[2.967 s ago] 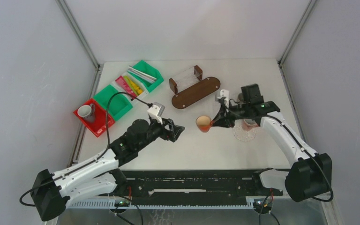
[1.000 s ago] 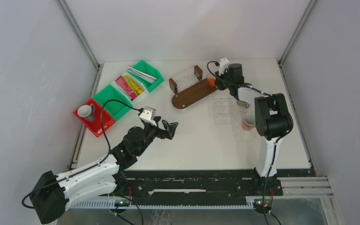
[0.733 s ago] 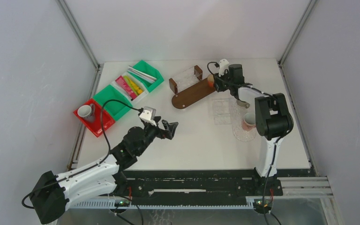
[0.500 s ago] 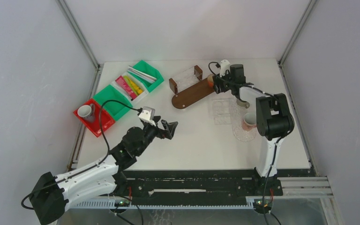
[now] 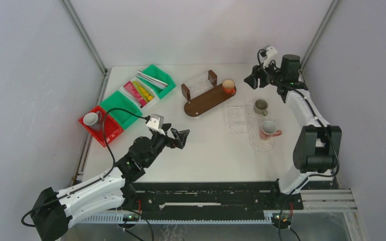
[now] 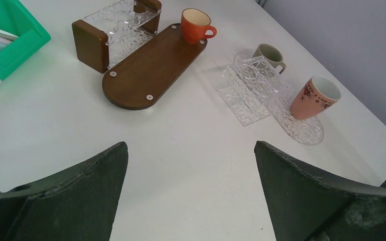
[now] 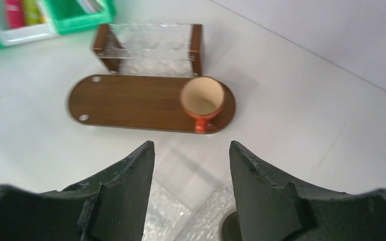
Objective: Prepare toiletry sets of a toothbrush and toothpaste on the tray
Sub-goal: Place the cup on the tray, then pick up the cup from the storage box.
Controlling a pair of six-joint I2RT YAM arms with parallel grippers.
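Note:
An orange cup point(image 5: 228, 86) point(image 6: 195, 25) point(image 7: 202, 100) stands upright on the right end of the brown wooden tray point(image 5: 203, 102) point(image 6: 146, 68) point(image 7: 125, 103). My right gripper point(image 5: 251, 81) point(image 7: 191, 144) hangs open and empty, raised to the right of the cup and apart from it. White toothbrushes point(image 5: 152, 78) lie in the far green bin, and the toothpaste tubes point(image 5: 139, 91) lie in the white bin beside it. Over the middle of the table my left gripper point(image 5: 181, 135) point(image 6: 190, 145) is wide open with nothing in it.
A grey mug point(image 5: 260, 106) point(image 6: 269, 52) and a pink mug point(image 5: 267, 129) point(image 6: 315, 96) stand on a clear glass tray point(image 5: 261, 143) at the right. A red bin point(image 5: 103, 133) at the left holds a small grey cup point(image 5: 91, 118). A clear rack point(image 5: 199, 80) stands behind the wooden tray.
My right gripper opened, let go of the orange cup on the wooden tray, and drew back up and to the right. The left arm barely moved.

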